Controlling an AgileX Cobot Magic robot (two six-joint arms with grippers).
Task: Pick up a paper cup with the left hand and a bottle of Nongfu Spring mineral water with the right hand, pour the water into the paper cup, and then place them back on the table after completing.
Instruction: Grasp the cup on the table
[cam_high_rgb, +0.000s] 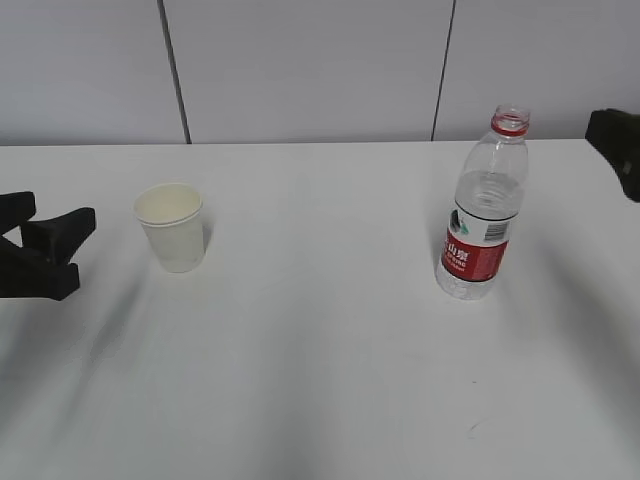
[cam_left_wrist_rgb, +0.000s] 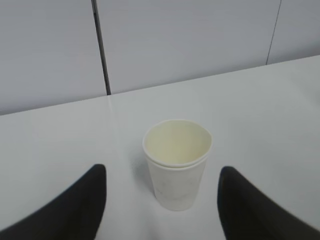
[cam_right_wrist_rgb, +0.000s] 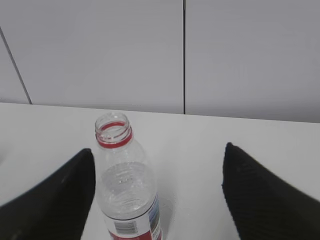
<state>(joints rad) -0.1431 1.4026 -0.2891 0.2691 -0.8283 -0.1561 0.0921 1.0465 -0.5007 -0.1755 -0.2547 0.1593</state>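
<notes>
Nothing is picked up yet. Cup (cam_high_rgb: 171, 227) at 9 o'clock, bottle (cam_high_rgb: 484, 209) at 3 o'clock, on the desk (cam_high_rgb: 320, 350). Left hand (cam_left_wrist_rgb: 162, 200) has part-open and right hand (cam_right_wrist_rgb: 157, 200) has wide-open, empty jaws.

A wall (cam_high_rgb: 310, 70) of pale grey panels is seen behind the scene, divided by thin dark vertical seams (cam_high_rgb: 174, 70). Below it, a plain white matte surface (cam_high_rgb: 320, 380) is spread across the whole foreground, meeting the wall along a straight edge. Soft, diffuse light is cast from above, and faint blurred shadows are laid across the surface.
</notes>
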